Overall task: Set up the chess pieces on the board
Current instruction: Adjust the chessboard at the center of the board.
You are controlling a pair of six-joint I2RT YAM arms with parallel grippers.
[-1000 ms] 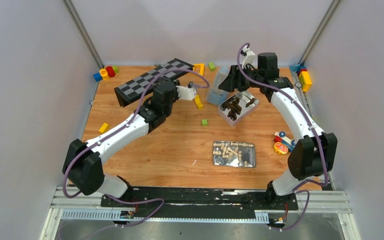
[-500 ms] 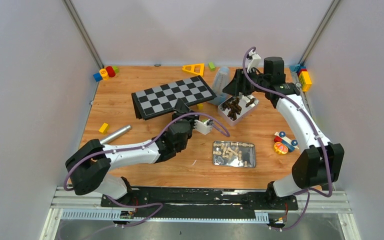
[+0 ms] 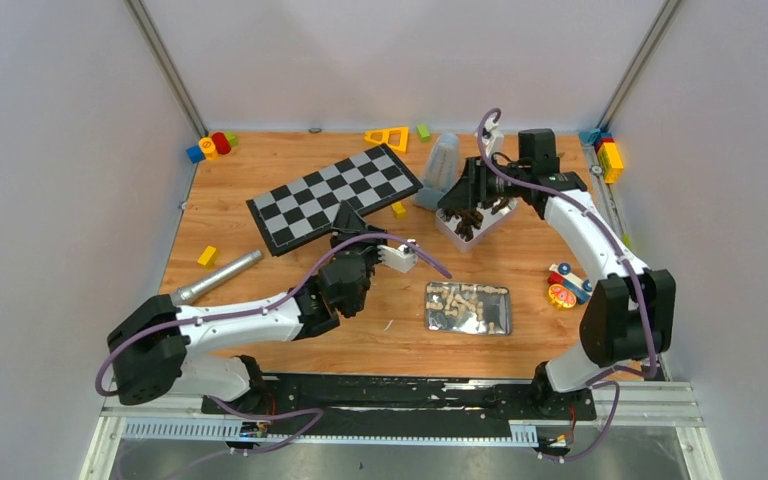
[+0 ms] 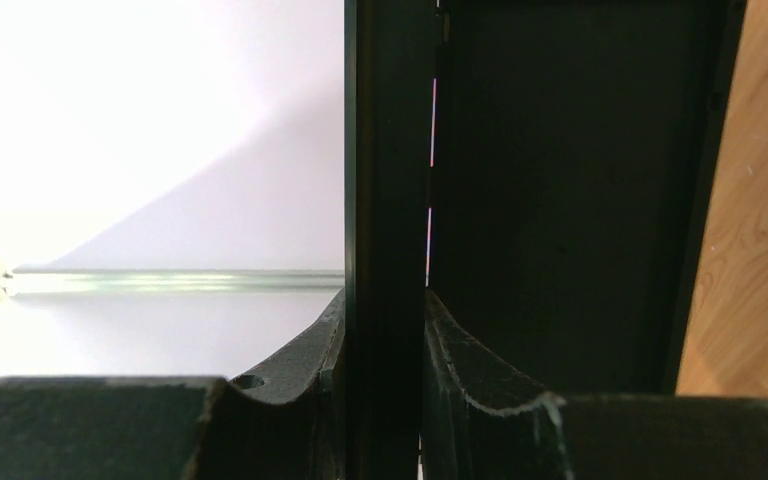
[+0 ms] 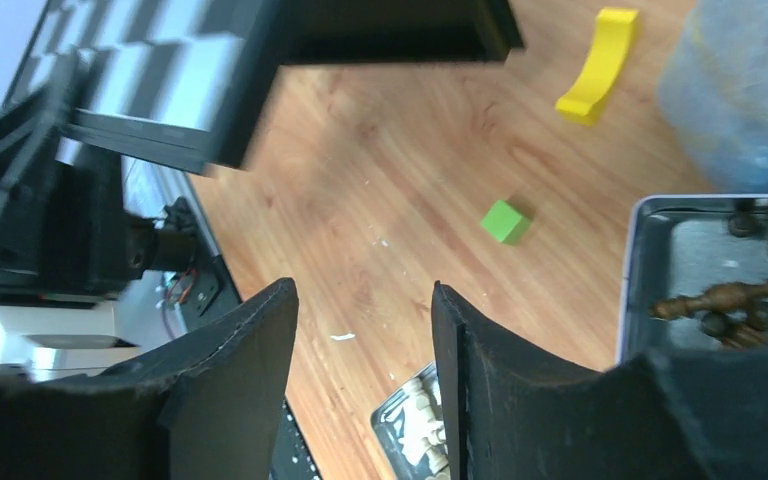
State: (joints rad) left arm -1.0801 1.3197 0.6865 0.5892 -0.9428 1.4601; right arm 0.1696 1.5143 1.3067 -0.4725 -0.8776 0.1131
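Observation:
The black-and-white checkered board (image 3: 335,195) is partly unfolded and tilted over the back left of the table. My left gripper (image 3: 346,224) is shut on its near edge. In the left wrist view the dark board edge (image 4: 385,150) fills the gap between the left gripper's (image 4: 385,300) fingers. Pale chess pieces (image 3: 465,303) lie in a flat metal tin (image 3: 501,322) in front of centre, also seen as pale pieces (image 5: 422,415) from the right wrist. Dark pieces (image 3: 468,217) fill a second tin (image 5: 636,290). My right gripper (image 3: 470,192) hovers over that tin, open and empty (image 5: 360,292).
A translucent container (image 3: 440,162) stands beside the dark-piece tin. A metal cylinder (image 3: 215,276) lies at left. Loose toy blocks: yellow (image 3: 206,256), yellow (image 3: 398,209), green (image 5: 506,221), a yellow triangle (image 3: 387,138), clusters at back left (image 3: 210,146) and back right (image 3: 606,155). A toy (image 3: 566,285) sits at right.
The left arm has drawn the board from the back left towards the middle and lowered it. The right gripper has dropped closer to the dark-piece tin and its jaws have narrowed slightly.

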